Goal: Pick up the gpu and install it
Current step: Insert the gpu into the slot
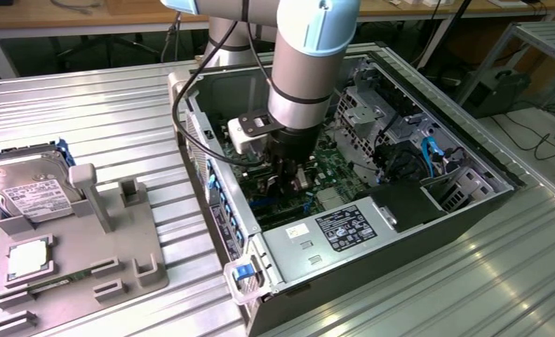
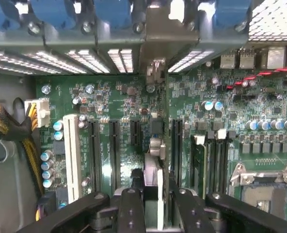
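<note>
Between the fingers [image 2: 129,206] of the gripper [image 2: 153,204], partly closed, the gpu [image 2: 153,145] stands edge-on. It hangs over a slot [image 2: 176,141] on the motherboard [image 2: 124,102], judged aligned for seating.

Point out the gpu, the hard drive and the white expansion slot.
gpu [image 2: 152,187]: wrist view, its thin edge between the fingers.
hard drive [image 1: 27,189]: exterior view, its white label.
white expansion slot [image 2: 72,155]: wrist view, middle of its length.
</note>
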`<state>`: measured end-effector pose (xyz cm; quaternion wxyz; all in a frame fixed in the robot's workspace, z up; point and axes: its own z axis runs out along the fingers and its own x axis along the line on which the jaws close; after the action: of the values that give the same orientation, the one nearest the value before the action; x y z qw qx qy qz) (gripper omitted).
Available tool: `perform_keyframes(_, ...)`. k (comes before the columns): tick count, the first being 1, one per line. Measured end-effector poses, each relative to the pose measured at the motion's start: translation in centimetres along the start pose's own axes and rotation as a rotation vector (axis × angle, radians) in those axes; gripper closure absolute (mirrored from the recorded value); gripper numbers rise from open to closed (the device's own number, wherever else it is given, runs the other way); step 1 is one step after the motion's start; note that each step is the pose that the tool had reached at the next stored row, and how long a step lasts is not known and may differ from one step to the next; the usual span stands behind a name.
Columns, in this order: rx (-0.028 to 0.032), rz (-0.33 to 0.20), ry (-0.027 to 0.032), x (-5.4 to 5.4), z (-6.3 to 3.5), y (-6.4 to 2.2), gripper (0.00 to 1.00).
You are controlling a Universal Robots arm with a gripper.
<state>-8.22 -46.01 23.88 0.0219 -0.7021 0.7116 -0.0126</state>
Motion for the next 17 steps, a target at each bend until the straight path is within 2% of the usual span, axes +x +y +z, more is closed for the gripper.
perform_keyframes(17, -0.0003, 0.001, 0.0018, -0.16, 0.29, 0.03, 0.72)
